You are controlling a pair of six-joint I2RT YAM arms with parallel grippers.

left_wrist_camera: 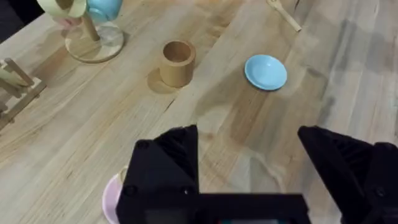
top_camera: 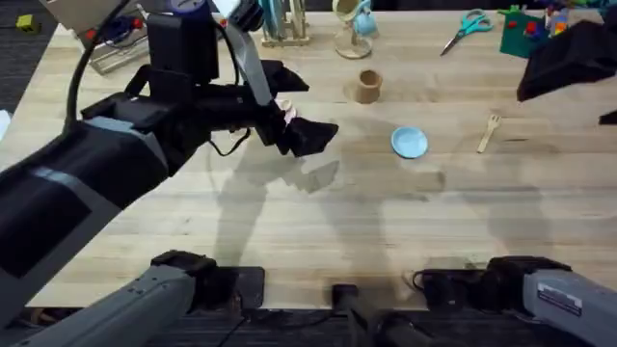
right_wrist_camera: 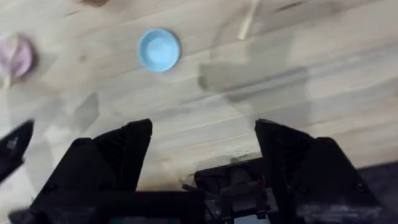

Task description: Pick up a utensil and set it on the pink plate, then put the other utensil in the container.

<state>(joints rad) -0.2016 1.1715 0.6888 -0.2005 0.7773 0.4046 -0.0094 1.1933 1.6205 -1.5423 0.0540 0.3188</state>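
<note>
Pale wooden tabletop (top_camera: 386, 222), planked, bearing the items below, listed from the arm bases outward.

Right gripper (right_wrist_camera: 204, 134): black fingers spread wide apart, nothing between them, held above bare wood.

Left gripper (top_camera: 310, 133): raised over the table's left-centre, black fingers parted and holding nothing; the same fingers (left_wrist_camera: 168, 162) appear in the left wrist view with bare wood between them.

Pink plate (left_wrist_camera: 114, 198): small, round, mostly hidden under the left gripper; a pink edge shows beside one finger. In the right wrist view it lies well apart from the blue plate. Contents cannot be told.

Light blue plate (top_camera: 409, 143): small, round, right of centre.

Other utensil (top_camera: 490, 132): wooden fork, flat on the table to the right of the blue plate, apart from it.

Container (top_camera: 367, 86): tan cylindrical cup, upright, beyond the blue plate, open mouth seen in the left wrist view.

Mug stand (left_wrist_camera: 93, 37): at the far edge, carrying a pale blue mug.

Scissors (top_camera: 465, 29): teal-handled, far right.
</note>
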